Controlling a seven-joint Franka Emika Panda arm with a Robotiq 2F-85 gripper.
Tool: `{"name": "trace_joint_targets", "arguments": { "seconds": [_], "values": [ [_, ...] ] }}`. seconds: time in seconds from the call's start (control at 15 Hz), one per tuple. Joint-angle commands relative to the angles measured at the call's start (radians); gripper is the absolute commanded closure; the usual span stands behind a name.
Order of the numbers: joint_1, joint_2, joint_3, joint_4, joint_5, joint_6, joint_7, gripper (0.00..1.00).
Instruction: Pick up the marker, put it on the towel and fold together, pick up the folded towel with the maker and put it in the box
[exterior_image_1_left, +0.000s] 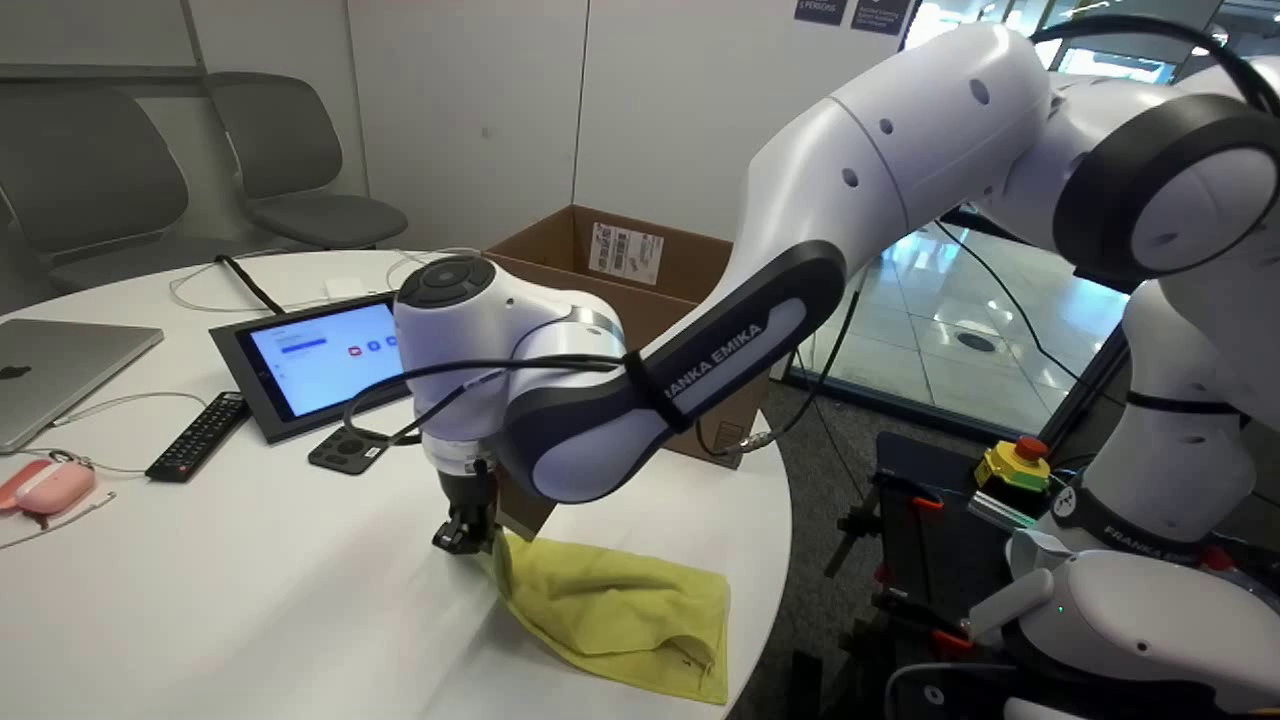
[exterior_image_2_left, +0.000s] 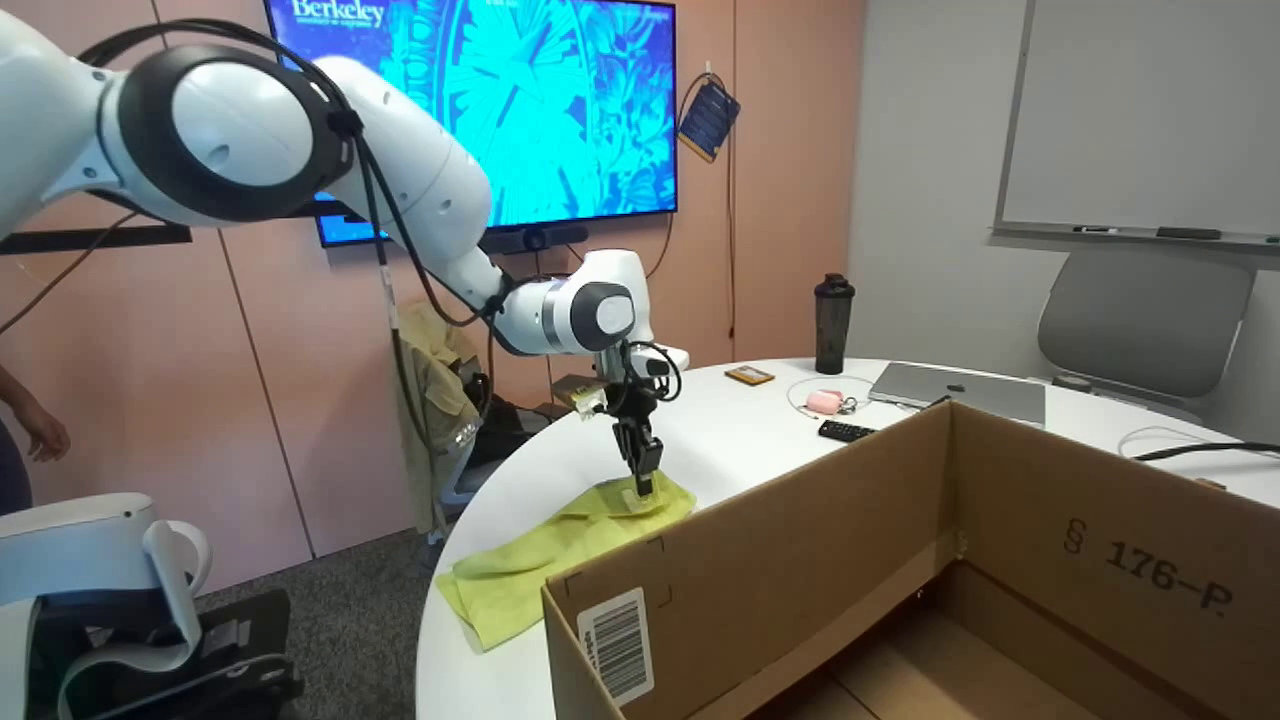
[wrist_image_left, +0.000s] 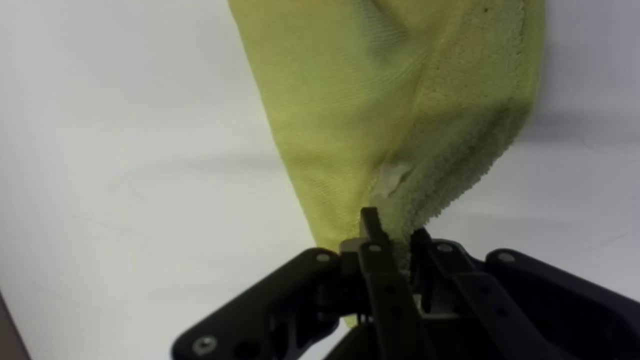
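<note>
a closed laptop (exterior_image_1_left: 75, 362), lit tablet (exterior_image_1_left: 325, 355), black remote (exterior_image_1_left: 198, 437) and pink case (exterior_image_1_left: 57, 489) sit on the white table (exterior_image_1_left: 250, 590).

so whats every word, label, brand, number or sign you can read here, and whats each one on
"FRANKA EMIKA" on the arm's base
"ANKA EMIKA" on the forearm, start hidden
"Berkeley" on the wall screen
"§ 176-P" inside the cardboard box
"PERSONS" on a wall sign
Apple logo on the laptop
Too small or blurred: box label, tablet screen, remote, small black device, hanging booklet, second wall sign, finer wall-screen text

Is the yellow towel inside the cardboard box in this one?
No, the towel rests on the table, outside the box.
</note>
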Motion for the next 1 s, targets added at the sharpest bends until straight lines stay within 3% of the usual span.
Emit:
{"name": "trace_joint_targets", "arguments": {
  "seconds": [0.0, 0.6, 0.93],
  "values": [
    [0.018, -0.203, -0.028, -0.235, -0.046, 0.05, 0.072, 0.86],
    [-0.001, -0.455, -0.011, -0.556, -0.152, 0.062, 0.316, 0.85],
    [-0.014, -0.476, 0.016, -0.711, -0.173, 0.098, 0.465, 0.86]
  ]
}}
